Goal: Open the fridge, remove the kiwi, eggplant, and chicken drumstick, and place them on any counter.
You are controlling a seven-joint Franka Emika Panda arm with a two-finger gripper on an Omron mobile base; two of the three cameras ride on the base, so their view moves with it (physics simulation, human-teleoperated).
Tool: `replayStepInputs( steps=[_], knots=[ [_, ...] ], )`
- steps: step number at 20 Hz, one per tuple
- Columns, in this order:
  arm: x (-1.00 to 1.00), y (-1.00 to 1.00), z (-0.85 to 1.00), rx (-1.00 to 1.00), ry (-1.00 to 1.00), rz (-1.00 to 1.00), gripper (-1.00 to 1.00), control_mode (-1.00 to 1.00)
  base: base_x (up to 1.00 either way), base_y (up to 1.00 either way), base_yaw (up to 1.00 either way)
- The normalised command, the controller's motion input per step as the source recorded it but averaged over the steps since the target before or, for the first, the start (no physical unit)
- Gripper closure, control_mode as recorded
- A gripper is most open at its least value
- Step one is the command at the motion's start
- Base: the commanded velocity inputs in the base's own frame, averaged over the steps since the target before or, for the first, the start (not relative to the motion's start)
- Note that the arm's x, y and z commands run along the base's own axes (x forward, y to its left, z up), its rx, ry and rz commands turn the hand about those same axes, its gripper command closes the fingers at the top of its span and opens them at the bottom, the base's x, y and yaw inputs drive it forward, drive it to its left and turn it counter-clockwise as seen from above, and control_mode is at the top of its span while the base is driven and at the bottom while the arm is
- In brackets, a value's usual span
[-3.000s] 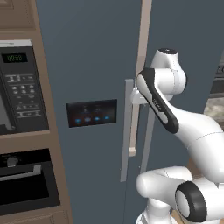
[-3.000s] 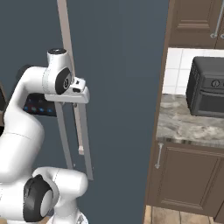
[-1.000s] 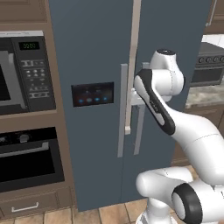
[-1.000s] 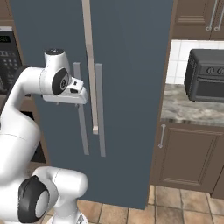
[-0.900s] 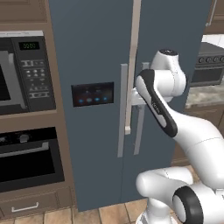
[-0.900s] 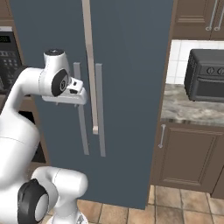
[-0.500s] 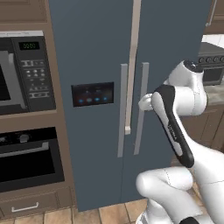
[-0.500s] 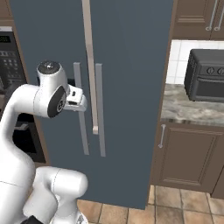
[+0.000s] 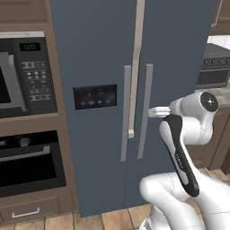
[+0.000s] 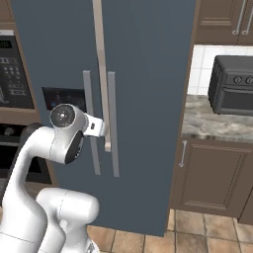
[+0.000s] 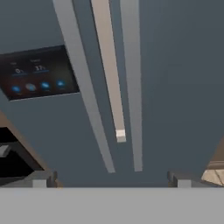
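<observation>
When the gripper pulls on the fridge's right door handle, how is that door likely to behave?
The right door handle is a long, straight grey bar, so probably rigid. The fridge door is tall and wide, so likely heavy, swinging slowly on side hinges. The smooth bar might slip in the gripper.

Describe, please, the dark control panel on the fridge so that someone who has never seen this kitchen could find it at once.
Start at the tall slate-blue fridge standing between the brown oven cabinet and the counter. On its left door, at about mid height, beside the long grey handles, sits the dark panel. It is a flat black rectangle with a row of small blue lights, unlike the button-covered microwave panel in the cabinet.
</observation>
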Motion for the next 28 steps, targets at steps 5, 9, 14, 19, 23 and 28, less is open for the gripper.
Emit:
replayStepInputs(
  steps=[5,9,14,19,23,28],
  knots=[
    [0.58,0.0,0.0,0.17,0.02,-0.08,-1.0,-1.0,0.0,0.0,0.0],
    [0.68,-0.07,0.0,0.14,0.08,-0.11,-1.0,-1.0,0.0,0.0,0.0],
    [0.61,-0.23,-0.05,0.03,0.1,-0.03,-1.0,-1.0,0.0,0.0,0.0],
    [0.51,-0.13,-0.11,0.0,0.07,0.0,-1.0,-1.0,0.0,0.0,0.0],
    [0.52,0.0,-0.17,0.0,0.07,0.0,-1.0,-1.0,0.0,0.0,0.0],
    [0.53,0.0,-0.22,0.0,0.02,0.0,-1.0,-1.0,0.0,0.0,0.0]
  ],
)
